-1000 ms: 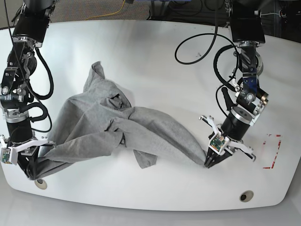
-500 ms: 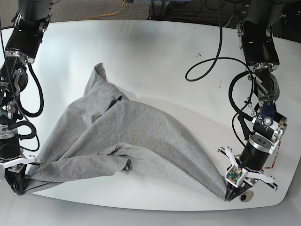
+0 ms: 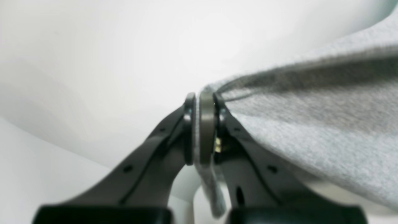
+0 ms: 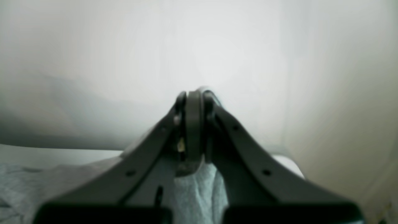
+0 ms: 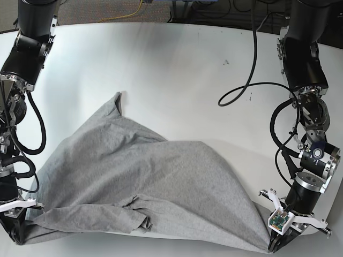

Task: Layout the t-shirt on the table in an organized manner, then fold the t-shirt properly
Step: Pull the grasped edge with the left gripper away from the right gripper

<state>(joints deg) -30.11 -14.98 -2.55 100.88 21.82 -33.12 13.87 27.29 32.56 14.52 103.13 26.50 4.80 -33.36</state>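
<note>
The grey t-shirt (image 5: 139, 182) lies stretched across the near half of the white table (image 5: 177, 64), its lettering hidden. A sleeve or corner points away at the far left (image 5: 115, 104). In the base view my left gripper (image 5: 272, 247) is at the near right edge, shut on the shirt's right corner. My right gripper (image 5: 19, 235) is at the near left edge, shut on the left corner. In the left wrist view the gripper (image 3: 202, 99) pinches grey fabric (image 3: 311, 124). In the right wrist view the gripper (image 4: 192, 96) is shut with fabric (image 4: 196, 189) bunched between its fingers.
A black cable (image 5: 241, 91) loops from the right-hand arm over the table. A yellow cable (image 5: 128, 13) lies on the floor beyond the far edge. A tiny dark speck (image 5: 225, 62) marks the far right of the table.
Both grippers have moved toward the near edge and farther apart, holding the shirt. The crumpled shirt has been pulled out into a wider, flatter spread.
</note>
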